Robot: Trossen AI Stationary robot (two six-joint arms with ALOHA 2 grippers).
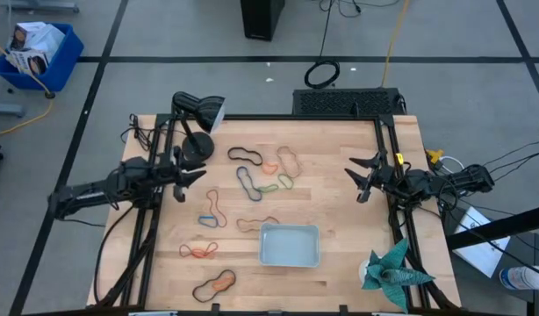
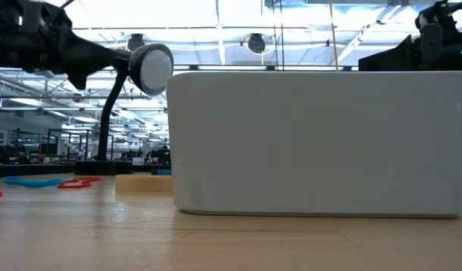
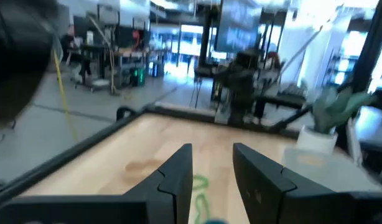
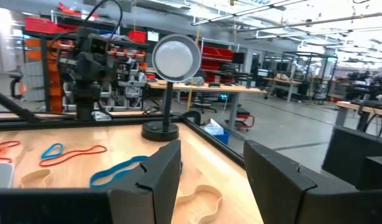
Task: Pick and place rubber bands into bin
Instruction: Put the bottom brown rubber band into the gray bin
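I see the bin (image 1: 290, 245) at the near edge of the table (image 1: 340, 175), right of centre; it looks bare inside. In the low view its pale wall (image 2: 321, 143) fills most of the picture.

Rubber bands lie scattered from the near-left corner to mid-table: an orange and black pair (image 1: 214, 284) nearest, a red-orange one (image 1: 199, 252), a tan one (image 1: 257, 224) just beside the bin's far-left corner, a blue one (image 1: 208, 220), then a cluster further back with black (image 1: 247, 182), green (image 1: 276, 186), orange (image 1: 269, 165) and tan (image 1: 290, 160) loops. None is in the bin.

Left gripper (image 1: 189, 176) hovers over the left side of the table, near the base of the desk lamp (image 1: 197, 112). Its fingers (image 3: 178, 174) stand partly apart with nothing between them; that wrist view is blurred, so I'm fairly but not fully sure.

Right gripper (image 1: 364, 178) hovers at the right edge, jaws partly open, holding nothing. Its wrist view shows blue (image 4: 116, 172) and tan (image 4: 200, 198) bands across the table.

A teal paper plant (image 1: 391, 270) sits at the near-right corner.
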